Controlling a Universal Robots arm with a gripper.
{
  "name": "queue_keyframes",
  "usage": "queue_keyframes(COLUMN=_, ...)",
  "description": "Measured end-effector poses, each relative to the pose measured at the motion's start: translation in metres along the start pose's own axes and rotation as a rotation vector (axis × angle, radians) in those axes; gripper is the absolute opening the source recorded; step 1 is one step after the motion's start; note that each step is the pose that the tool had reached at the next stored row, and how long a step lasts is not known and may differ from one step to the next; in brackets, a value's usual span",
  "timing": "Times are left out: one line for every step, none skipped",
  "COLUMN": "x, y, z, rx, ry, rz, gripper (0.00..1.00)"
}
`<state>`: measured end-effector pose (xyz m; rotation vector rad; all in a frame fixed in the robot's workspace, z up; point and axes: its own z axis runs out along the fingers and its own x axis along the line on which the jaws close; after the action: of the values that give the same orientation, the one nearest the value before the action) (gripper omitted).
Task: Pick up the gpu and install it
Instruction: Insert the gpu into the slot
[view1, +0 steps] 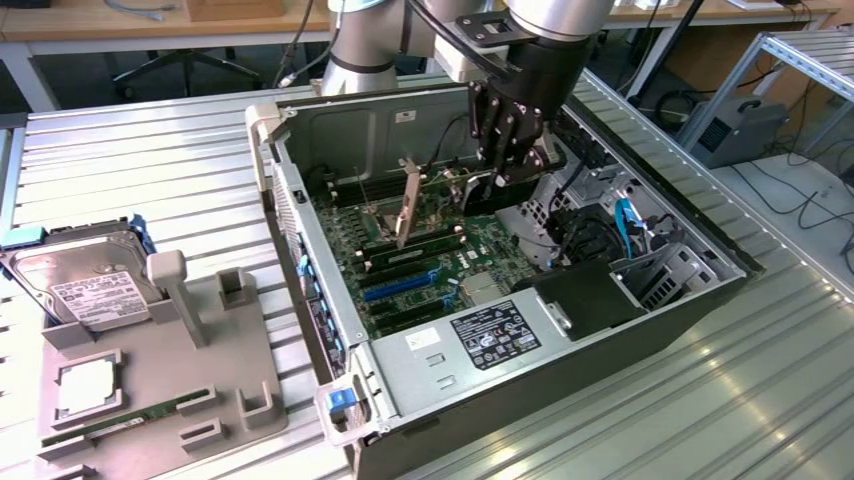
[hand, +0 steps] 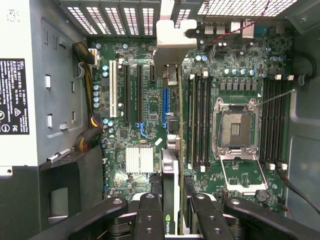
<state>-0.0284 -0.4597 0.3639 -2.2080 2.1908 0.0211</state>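
Note:
The gpu stands on edge inside the open computer case, tan-brown side toward the exterior view's left, above the motherboard. My gripper reaches down into the case and is shut on the card's near end. In the wrist view the gpu is seen edge-on, running away from my gripper. A black finger sits on each side of it. Its silver bracket hangs short of the case's rear wall, over a blue slot. Whether the card touches the slot I cannot tell.
A grey fixture tray lies at the exterior view's left, with a silver hard drive and a green memory stick. Inside the case are the power supply, an empty CPU socket, memory slots and loose cables.

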Motion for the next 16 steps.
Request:
queue_keyframes(x=0.000, y=0.0000, z=0.0000, rx=0.0000, ry=0.0000, rz=0.000, gripper=0.27)
queue_keyframes(x=0.000, y=0.0000, z=0.0000, rx=0.0000, ry=0.0000, rz=0.000, gripper=0.27)
queue_keyframes(x=0.000, y=0.0000, z=0.0000, rx=0.0000, ry=0.0000, rz=0.000, gripper=0.27)
queue_keyframes(x=0.000, y=0.0000, z=0.0000, rx=0.0000, ry=0.0000, rz=0.000, gripper=0.27)
queue_keyframes(x=0.000, y=0.0000, z=0.0000, rx=0.0000, ry=0.0000, rz=0.000, gripper=0.27)
queue_keyframes(x=0.000, y=0.0000, z=0.0000, rx=0.0000, ry=0.0000, rz=0.000, gripper=0.27)
queue_keyframes(x=0.000, y=0.0000, z=0.0000, rx=0.0000, ry=-0.0001, rz=0.000, gripper=0.27)
queue_keyframes(x=0.000, y=0.0002, z=0.0000, rx=0.0000, ry=0.0000, rz=0.000, gripper=0.27)
queue_keyframes(x=0.000, y=0.0112, z=0.0054, rx=0.0019, ry=0.0002, rz=0.000, gripper=0.27)
queue_keyframes(x=0.000, y=0.0112, z=0.0057, rx=0.0020, ry=-0.0001, rz=0.000, gripper=0.27)
queue_keyframes(x=0.000, y=0.0113, z=0.0060, rx=0.0020, ry=-0.0001, rz=0.000, gripper=0.27)
queue_keyframes(x=0.000, y=0.0115, z=0.0073, rx=0.0021, ry=-0.0003, rz=0.000, gripper=0.27)
queue_keyframes(x=0.000, y=0.0115, z=0.0074, rx=0.0020, ry=-0.0001, rz=0.000, gripper=0.27)
queue_keyframes(x=0.000, y=0.0115, z=0.0074, rx=0.0019, ry=0.0001, rz=0.000, gripper=0.27)
queue_keyframes(x=0.000, y=0.0115, z=0.0076, rx=0.0019, ry=0.0000, rz=0.000, gripper=0.27)
queue_keyframes(x=0.000, y=0.0115, z=0.0076, rx=0.0020, ry=-0.0001, rz=0.000, gripper=0.27)
